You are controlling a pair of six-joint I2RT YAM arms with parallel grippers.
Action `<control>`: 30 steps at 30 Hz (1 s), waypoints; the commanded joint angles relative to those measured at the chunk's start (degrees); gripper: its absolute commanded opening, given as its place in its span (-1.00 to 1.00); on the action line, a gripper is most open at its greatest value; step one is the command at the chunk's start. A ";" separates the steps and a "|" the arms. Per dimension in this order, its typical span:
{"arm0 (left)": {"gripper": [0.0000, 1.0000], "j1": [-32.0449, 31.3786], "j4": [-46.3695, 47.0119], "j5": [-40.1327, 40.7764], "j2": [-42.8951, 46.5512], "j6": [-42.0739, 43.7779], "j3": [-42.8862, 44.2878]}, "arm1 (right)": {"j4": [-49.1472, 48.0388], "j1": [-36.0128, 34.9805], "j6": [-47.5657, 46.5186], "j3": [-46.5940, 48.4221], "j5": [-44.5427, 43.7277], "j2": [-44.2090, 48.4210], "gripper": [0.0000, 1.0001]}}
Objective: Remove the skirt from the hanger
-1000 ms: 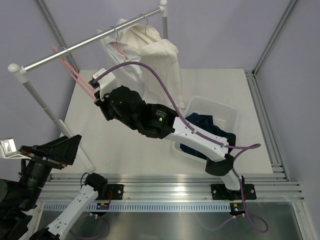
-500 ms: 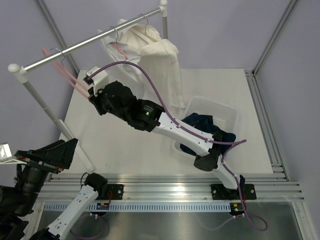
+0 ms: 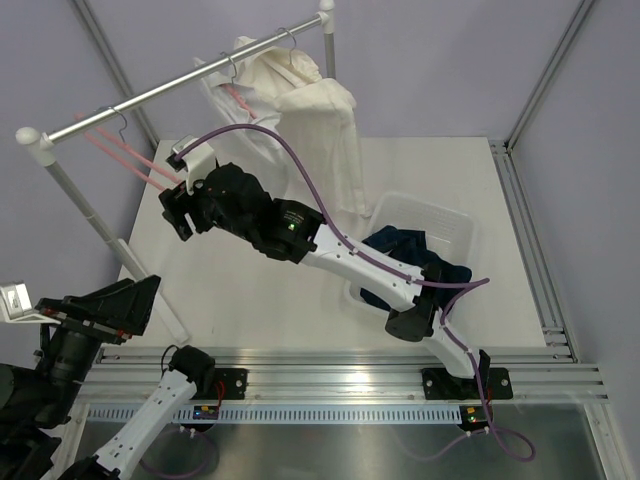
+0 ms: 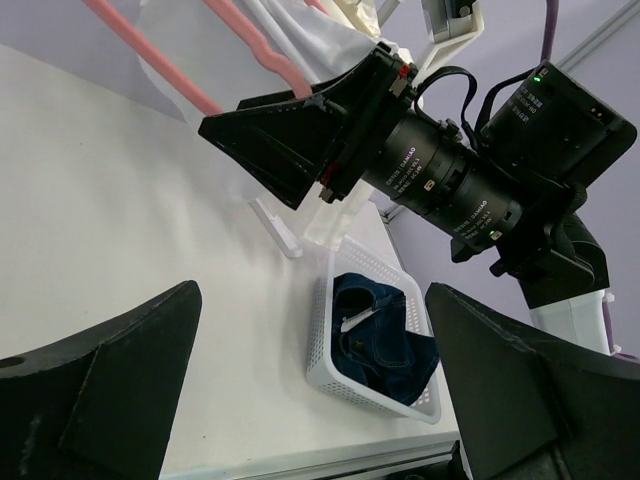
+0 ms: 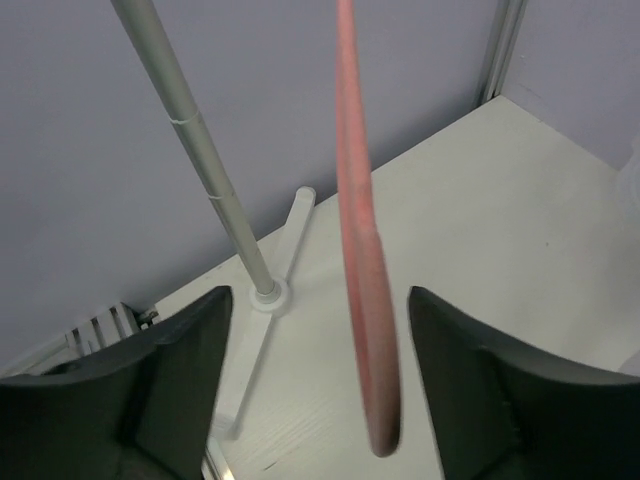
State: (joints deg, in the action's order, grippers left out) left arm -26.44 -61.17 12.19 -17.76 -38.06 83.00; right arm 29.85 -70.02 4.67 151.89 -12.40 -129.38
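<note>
The dark blue denim skirt (image 3: 408, 262) lies crumpled in the white basket (image 3: 456, 224), also seen in the left wrist view as the skirt (image 4: 385, 338). The bare pink hanger (image 3: 128, 158) hangs from the rail (image 3: 190, 82). My right gripper (image 3: 178, 212) is at the hanger's lower end, open. In the right wrist view the hanger (image 5: 358, 250) hangs blurred between the spread fingers of the gripper (image 5: 318, 295), touching neither. My left gripper (image 4: 312, 290) is wide open and holds nothing; it is at the near left of the top view.
A white garment (image 3: 305, 105) hangs on the rail's far end. The rack's pole (image 5: 210, 170) and foot stand on the table's left edge. My black left gripper is at the near left, and my right gripper and arm fill much of the left wrist view.
My right gripper has opened and let go of the pink hanger after carrying it left toward the rail's left end. The hanger now swings free. The left gripper stays open.
</note>
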 commanded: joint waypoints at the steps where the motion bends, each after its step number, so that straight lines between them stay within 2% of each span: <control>1: 0.98 -0.11 2.19 -0.93 -0.78 -0.43 -0.30 | -0.75 0.50 -0.18 -0.45 -2.69 5.09 0.73; 8: 0.98 -0.11 2.54 -2.87 -2.45 -0.34 -2.23 | -1.20 2.78 -4.22 -5.55 -8.51 15.99 0.99; 12: 0.98 -0.11 2.98 -3.92 -3.60 -0.26 -3.37 | 0.39 6.91 -7.39 -6.96 -10.62 19.86 0.99; 15: 0.98 -0.02 3.51 -4.54 -4.04 0.01 -4.07 | -1.10 10.60 -9.32 -11.44 -8.35 23.38 0.99; 18: 0.98 -0.11 4.47 -5.06 -3.95 0.10 -5.04 | 2.22 14.55 -9.41 -11.18 -5.54 24.00 0.98; 22: 0.98 -0.11 6.32 -6.56 -3.86 0.53 -6.18 | 3.82 17.98 -9.85 -12.58 -1.05 23.56 0.77; 27: 0.98 -0.11 6.67 -6.74 -4.48 1.24 -6.36 | 4.96 18.60 -10.91 -13.64 5.10 22.16 0.53; 30: 0.98 -0.02 6.68 -6.74 -4.48 1.50 -6.80 | 4.35 18.60 -10.73 -15.13 6.16 21.89 0.25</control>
State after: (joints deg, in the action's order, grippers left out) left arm -26.44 -57.78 6.85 -20.80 -37.74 76.71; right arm 33.45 -51.59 -4.91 137.32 -10.28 -107.20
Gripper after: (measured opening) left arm 0.985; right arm 0.654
